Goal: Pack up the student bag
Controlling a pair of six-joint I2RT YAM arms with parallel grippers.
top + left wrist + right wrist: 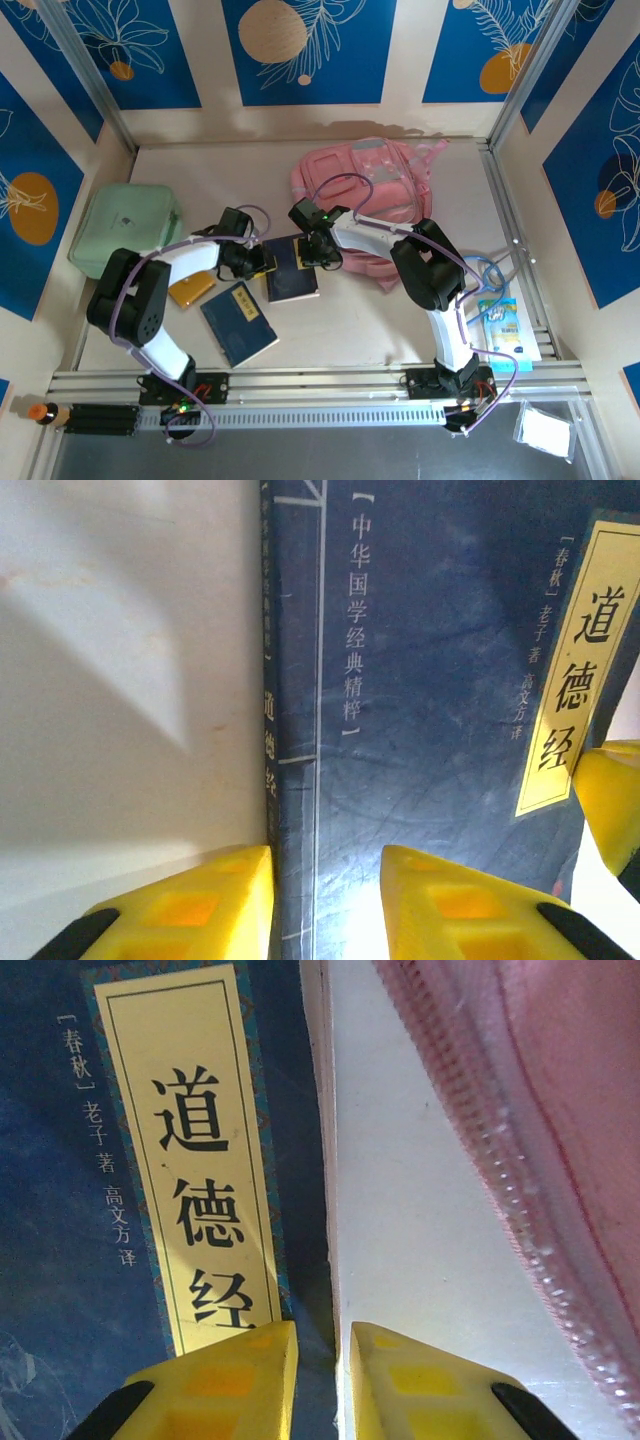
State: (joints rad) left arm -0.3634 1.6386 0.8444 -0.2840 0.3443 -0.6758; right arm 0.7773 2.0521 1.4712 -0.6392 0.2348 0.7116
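Bag [385, 190], pink, flat, long axis near-to-far, strap end farthest; left claw [322, 865] part-open astride book [292, 275] spine, right claw [322, 1335] nearly closed at its fore-edge, grip unclear.

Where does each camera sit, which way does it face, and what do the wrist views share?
Top external: above, behind the bases, facing down at the table; both arms, left gripper and right gripper at a dark blue book, student bag beyond.
Left wrist: faces down at the book's spine edge; own yellow fingers.
Right wrist: faces down at the book's opposite edge by the student bag; own yellow fingers.
Shared: the book's yellow title label.
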